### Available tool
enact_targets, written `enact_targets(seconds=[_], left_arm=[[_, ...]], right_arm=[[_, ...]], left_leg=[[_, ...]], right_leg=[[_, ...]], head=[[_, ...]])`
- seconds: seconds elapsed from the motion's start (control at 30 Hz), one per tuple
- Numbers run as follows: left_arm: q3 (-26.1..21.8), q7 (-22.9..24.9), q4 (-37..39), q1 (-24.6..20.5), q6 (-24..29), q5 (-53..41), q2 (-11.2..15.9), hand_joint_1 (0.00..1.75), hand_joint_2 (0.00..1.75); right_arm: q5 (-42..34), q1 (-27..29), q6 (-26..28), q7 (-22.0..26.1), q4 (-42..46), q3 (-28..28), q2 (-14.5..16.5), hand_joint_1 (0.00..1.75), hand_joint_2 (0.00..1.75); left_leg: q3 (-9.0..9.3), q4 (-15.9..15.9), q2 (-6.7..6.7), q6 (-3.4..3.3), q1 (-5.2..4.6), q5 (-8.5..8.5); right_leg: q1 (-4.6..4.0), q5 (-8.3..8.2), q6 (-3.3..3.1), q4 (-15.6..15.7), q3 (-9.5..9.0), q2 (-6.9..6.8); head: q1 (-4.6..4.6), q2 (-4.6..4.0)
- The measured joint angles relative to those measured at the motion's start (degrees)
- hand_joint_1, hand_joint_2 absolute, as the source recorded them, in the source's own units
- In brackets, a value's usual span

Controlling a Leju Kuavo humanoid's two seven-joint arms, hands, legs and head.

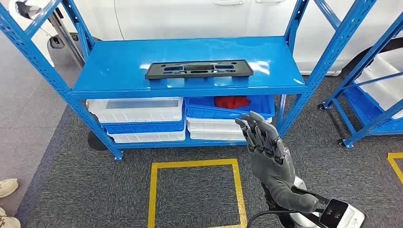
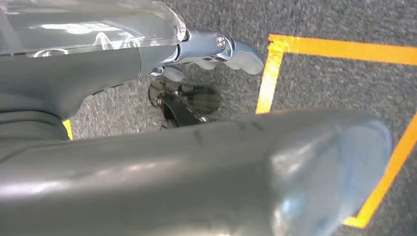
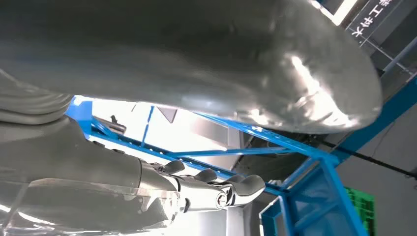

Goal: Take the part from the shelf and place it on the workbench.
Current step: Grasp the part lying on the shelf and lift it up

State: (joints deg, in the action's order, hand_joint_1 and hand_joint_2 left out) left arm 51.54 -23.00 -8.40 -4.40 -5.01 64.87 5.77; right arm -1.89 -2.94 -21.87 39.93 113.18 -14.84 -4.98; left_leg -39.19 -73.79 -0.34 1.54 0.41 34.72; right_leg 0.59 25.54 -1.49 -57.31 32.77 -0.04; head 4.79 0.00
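Observation:
A flat black plastic part (image 1: 198,69) with cut-out slots lies across the top board of the blue shelf (image 1: 114,66), near its front edge. My right hand (image 1: 264,144) is raised in front of the shelf's lower right, below the part and well short of it, fingers stretched out and apart, holding nothing. The right wrist view shows its thumb (image 3: 275,64) and fingers (image 3: 216,184) straight, with blue shelf beams behind. My left hand (image 2: 196,162) hangs over the carpet, thumb (image 2: 319,162) and fingers (image 2: 221,51) extended, with nothing in it.
White and blue bins (image 1: 138,114) fill the lower shelf level; one blue bin (image 1: 228,107) holds a red item (image 1: 231,101). A yellow taped square (image 1: 195,192) marks the carpet before the shelf. A second blue rack (image 1: 375,90) stands right. A person's shoes (image 1: 7,187) show at left.

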Motion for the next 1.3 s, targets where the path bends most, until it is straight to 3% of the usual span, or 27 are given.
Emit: enact_targets(seconds=[0.07,0.1,0.17,0.23,0.33,0.4,0.47,0.53,0.57,0.6,0.67,0.73,0.77,0.87,0.93,1.03,1.07,1.1,1.13,1.2,1.23,1.3], left_arm=[[0.00,0.01,0.02,0.04,0.01,0.00,0.01,0.00,0.00],[0.00,0.01,0.04,0.09,0.01,0.00,0.03,0.00,0.00],[0.00,0.01,0.10,0.15,0.02,0.01,0.13,0.00,0.00],[0.03,0.01,0.16,0.22,-0.02,0.03,0.22,0.00,0.00],[0.19,0.00,0.19,0.10,-0.17,-0.02,0.24,0.00,0.00],[0.29,-0.03,0.20,-0.08,-0.26,-0.01,0.23,0.00,0.00],[0.31,-0.05,0.21,-0.13,-0.30,0.00,0.23,0.00,0.00],[0.31,-0.05,0.21,-0.02,-0.32,0.01,0.26,0.00,0.00],[0.31,-0.05,0.21,0.03,-0.34,0.02,0.27,0.00,0.00],[0.31,-0.06,0.21,0.06,-0.39,0.02,0.28,0.00,0.00],[0.31,-0.09,0.21,0.08,-0.49,0.02,0.27,0.00,0.00],[0.31,-0.15,0.21,0.05,-0.61,0.02,0.21,0.00,0.00],[0.31,-0.19,0.21,0.04,-0.67,0.02,0.19,0.00,0.00],[0.31,-0.43,0.21,-0.04,-0.81,0.02,0.20,0.00,0.00],[0.31,-0.68,0.21,-0.13,-0.92,0.02,0.27,0.00,0.00],[0.31,-0.76,0.21,-0.03,-1.05,0.02,0.31,0.00,0.00],[0.31,-0.76,0.21,0.06,-1.08,0.02,0.31,0.00,0.00],[0.31,-0.75,0.21,0.13,-1.10,0.02,0.32,0.00,0.00],[0.31,-0.75,0.21,0.16,-1.11,0.02,0.35,0.00,0.00],[0.31,-0.75,0.22,0.15,-1.11,0.02,0.48,0.00,0.00],[0.31,-0.75,0.24,0.12,-1.11,0.02,0.54,0.00,0.00],[0.31,-0.76,0.28,0.06,-1.12,0.02,0.59,0.00,0.00]], right_arm=[[-0.23,0.00,-0.19,0.00,-0.33,0.00,0.00,0.00,0.00],[-0.45,-0.01,-0.43,0.00,-0.63,0.00,0.00,0.00,0.00],[-0.74,-0.07,-0.84,0.00,-1.09,0.00,0.02,0.00,0.00],[-0.89,-0.22,-0.99,0.00,-1.41,0.00,0.09,0.00,0.00],[-0.62,-0.30,-1.00,0.00,-1.75,0.02,0.26,0.00,0.00],[0.01,-0.30,-0.86,0.02,-1.86,0.02,0.31,0.00,0.00],[0.72,-0.33,-0.68,0.03,-1.96,0.02,0.31,0.00,0.00],[1.12,-0.30,-0.59,0.02,-2.18,0.02,0.31,0.00,0.00],[1.17,-0.26,-0.59,0.02,-2.34,0.02,0.31,0.00,0.00],[1.19,-0.26,-0.60,0.02,-2.49,0.02,0.31,0.00,0.00],[1.16,-0.31,-0.62,0.02,-2.74,0.02,0.31,0.00,0.00],[1.15,-0.45,-0.64,0.02,-2.89,0.02,0.31,0.00,0.00],[1.16,-0.51,-0.65,0.02,-2.95,0.02,0.32,0.00,0.00],[1.14,-0.55,-0.69,0.02,-3.12,0.02,0.31,0.00,0.00],[0.96,-0.53,-0.76,0.02,-3.20,0.02,0.31,0.00,0.00],[0.81,-0.25,-0.94,0.02,-3.41,0.02,0.31,0.00,0.00],[0.80,-0.12,-1.02,0.02,-3.52,0.02,0.31,0.00,0.00],[0.80,-0.03,-1.10,0.01,-3.61,0.02,0.31,0.00,0.00],[0.80,0.02,-1.20,0.01,-3.69,0.02,0.31,0.00,0.00],[0.80,0.03,-1.46,0.01,-3.78,0.02,0.31,0.00,0.00],[0.80,0.00,-1.60,0.02,-3.81,0.02,0.31,0.00,0.00],[0.81,-0.04,-1.80,0.02,-3.95,0.02,0.31,0.00,0.00]], left_leg=[[-0.57,-0.28,0.00,0.18,0.21,-0.91],[-0.46,0.73,-0.03,0.34,0.41,-2.40],[2.36,7.98,-0.70,0.52,0.80,-7.24],[5.19,14.39,-2.17,0.28,1.01,-9.69],[5.84,15.80,-2.36,-0.67,0.86,-9.36],[6.28,16.20,-1.85,-1.45,0.98,-9.33],[6.80,16.49,-1.34,-2.10,0.95,-9.18],[7.03,16.48,-0.92,-2.51,0.66,-8.86],[7.19,16.46,-0.81,-2.59,0.55,-8.70],[7.42,16.45,-0.75,-2.62,0.46,-8.51],[8.12,16.45,-0.73,-2.49,0.34,-8.02],[8.59,16.37,-0.75,-2.06,0.07,-7.47],[8.66,16.35,-0.74,-1.77,-0.01,-7.24],[8.96,16.39,-0.59,-0.85,-0.01,-6.67],[8.00,13.73,-0.33,-0.31,0.04,-5.12],[2.17,3.03,-0.17,0.21,0.28,-1.00],[0.54,0.69,-0.16,0.32,0.33,-0.79],[-0.19,0.33,-0.15,0.37,0.36,-1.72],[0.22,2.30,-0.14,0.34,0.37,-3.74],[3.07,9.77,-0.13,0.02,0.29,-8.38],[4.43,12.96,-0.15,-0.30,0.18,-9.69],[5.49,15.41,-0.18,-0.96,-0.11,-9.87]], right_leg=[[0.05,0.14,0.10,-0.02,-0.15,0.34],[0.12,0.30,0.24,-0.06,-0.37,0.72],[0.28,0.74,0.65,-0.14,-0.96,1.58],[0.27,1.14,1.25,-0.39,-1.11,2.48],[0.33,1.24,2.26,-0.38,-0.80,3.56],[0.34,1.99,2.85,-1.33,-0.48,2.97],[0.24,4.56,3.15,-6.61,2.21,1.46],[0.20,7.20,3.20,-14.41,6.80,0.71],[0.21,7.26,3.15,-16.59,8.31,0.64],[0.20,6.11,3.03,-16.45,8.63,0.62],[0.10,1.54,2.46,-10.00,5.98,0.55],[-0.25,-1.08,1.83,-3.19,2.85,0.36],[-0.42,-1.25,1.61,-1.64,2.18,0.31],[-0.39,-0.71,1.00,-0.80,1.71,0.43],[-0.10,-0.50,0.39,-0.27,0.93,0.35],[-0.21,0.16,-0.17,-0.17,0.04,0.21],[-0.24,0.43,-0.21,-0.20,-0.23,0.25],[-0.25,0.72,-0.18,-0.23,-0.57,0.31],[-0.25,1.05,-0.11,-0.25,-1.02,0.38],[-0.32,1.81,0.21,-0.27,-2.04,0.46],[-0.39,2.16,0.48,-0.35,-2.35,0.50],[-0.48,2.54,1.08,-0.37,-2.50,0.55]], head=[[0.00,0.00],[0.00,0.00],[0.00,0.00],[0.00,0.00],[0.00,0.00],[-0.01,0.00],[-0.02,0.00],[-0.01,0.00],[-0.01,0.00],[-0.02,0.00],[-0.02,0.00],[-0.02,0.00],[-0.02,0.00],[-0.02,0.00],[0.00,0.00],[0.01,0.00],[0.01,0.00],[0.01,0.00],[0.01,0.00],[0.01,0.00],[0.01,0.00],[0.00,0.00]])
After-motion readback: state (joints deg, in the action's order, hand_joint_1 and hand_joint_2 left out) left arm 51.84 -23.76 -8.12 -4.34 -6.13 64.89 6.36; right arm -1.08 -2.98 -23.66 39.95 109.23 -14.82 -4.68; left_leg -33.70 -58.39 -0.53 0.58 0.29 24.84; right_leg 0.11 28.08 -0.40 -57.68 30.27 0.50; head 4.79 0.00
